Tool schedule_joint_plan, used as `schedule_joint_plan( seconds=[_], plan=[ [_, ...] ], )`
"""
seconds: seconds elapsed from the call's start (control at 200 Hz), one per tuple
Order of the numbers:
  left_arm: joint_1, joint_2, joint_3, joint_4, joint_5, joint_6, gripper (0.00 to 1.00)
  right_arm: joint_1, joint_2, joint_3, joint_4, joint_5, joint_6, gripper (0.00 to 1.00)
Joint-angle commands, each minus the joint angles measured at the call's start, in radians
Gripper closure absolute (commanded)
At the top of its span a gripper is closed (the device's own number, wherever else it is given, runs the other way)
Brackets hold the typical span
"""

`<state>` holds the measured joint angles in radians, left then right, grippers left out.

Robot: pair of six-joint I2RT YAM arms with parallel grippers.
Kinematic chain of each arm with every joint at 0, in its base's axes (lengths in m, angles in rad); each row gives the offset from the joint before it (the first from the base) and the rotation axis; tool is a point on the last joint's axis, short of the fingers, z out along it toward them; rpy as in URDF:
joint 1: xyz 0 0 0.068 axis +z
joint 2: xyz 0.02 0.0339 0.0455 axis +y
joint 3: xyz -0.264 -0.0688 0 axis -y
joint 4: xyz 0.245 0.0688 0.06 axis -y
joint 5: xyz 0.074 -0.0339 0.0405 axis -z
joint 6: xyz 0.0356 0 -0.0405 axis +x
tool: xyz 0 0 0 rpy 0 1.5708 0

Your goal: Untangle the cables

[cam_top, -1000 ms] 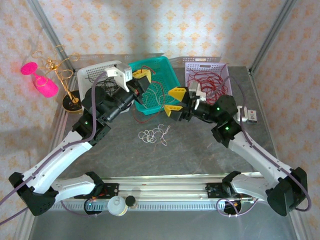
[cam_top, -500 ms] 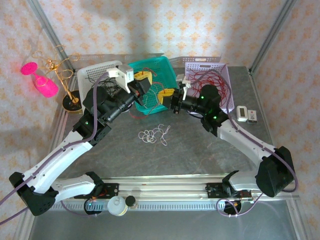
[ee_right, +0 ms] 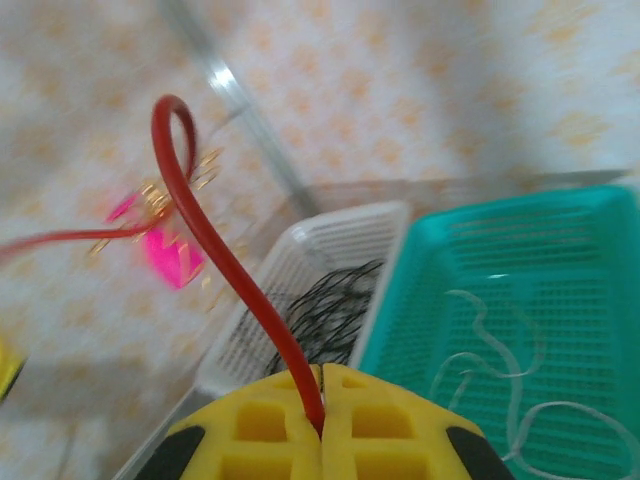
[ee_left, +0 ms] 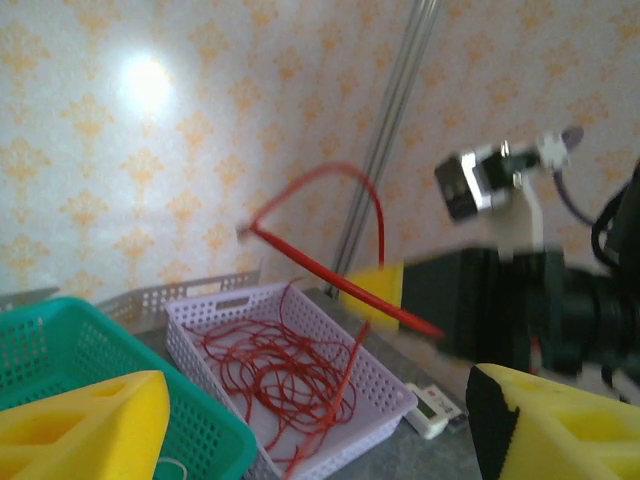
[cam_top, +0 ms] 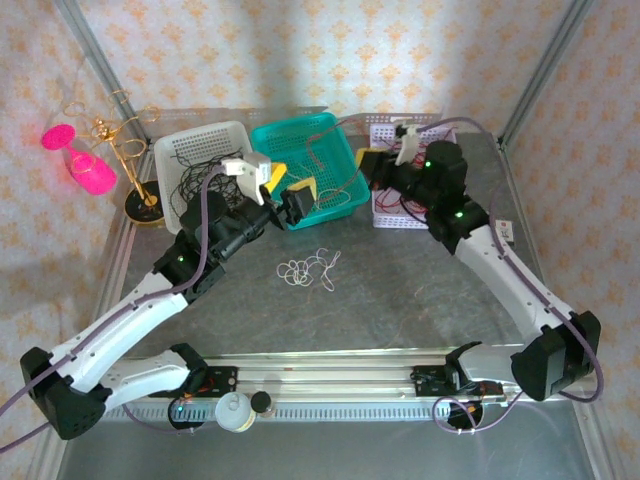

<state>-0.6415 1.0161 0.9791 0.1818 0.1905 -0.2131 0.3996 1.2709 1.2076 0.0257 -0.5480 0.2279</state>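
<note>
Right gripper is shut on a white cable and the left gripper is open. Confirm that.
Not white: the right gripper is shut on a red cable, as the right wrist view shows. The left gripper is open.

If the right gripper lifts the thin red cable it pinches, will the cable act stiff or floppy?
Likely springy, not limp: above the shut right gripper, the thin red cable stands up and curls over. It looks light. It seems to hang free of the red coils in the lilac plastic basket, so those should stay put.
</note>
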Motion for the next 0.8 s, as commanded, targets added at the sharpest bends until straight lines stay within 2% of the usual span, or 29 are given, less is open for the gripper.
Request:
schedule_joint_plan(
  seconds=[0.0,0.165,0.345,0.541,0.796],
  plan=[
    [-0.003,-0.071,-0.073,0.007,0.044,-0.046,0.23,-0.080,0.015,0.104,-0.156,0.185,0.032,1.00],
    [-0.005,-0.145,-0.185,-0.052,0.036,-0.098,0.27,-0.222,0.074,0.136,-0.185,0.307,0.027,1.00],
    [-0.004,-0.235,-0.273,-0.090,0.025,-0.147,0.28,-0.306,0.183,0.158,-0.219,0.436,-0.032,1.00],
    [-0.003,-0.292,-0.303,-0.101,0.005,-0.147,0.28,-0.374,0.331,0.197,-0.205,0.374,-0.053,1.00],
    [-0.004,-0.254,-0.308,-0.126,0.025,-0.155,0.30,-0.380,0.530,0.273,-0.233,0.319,-0.081,1.00]
  ],
)
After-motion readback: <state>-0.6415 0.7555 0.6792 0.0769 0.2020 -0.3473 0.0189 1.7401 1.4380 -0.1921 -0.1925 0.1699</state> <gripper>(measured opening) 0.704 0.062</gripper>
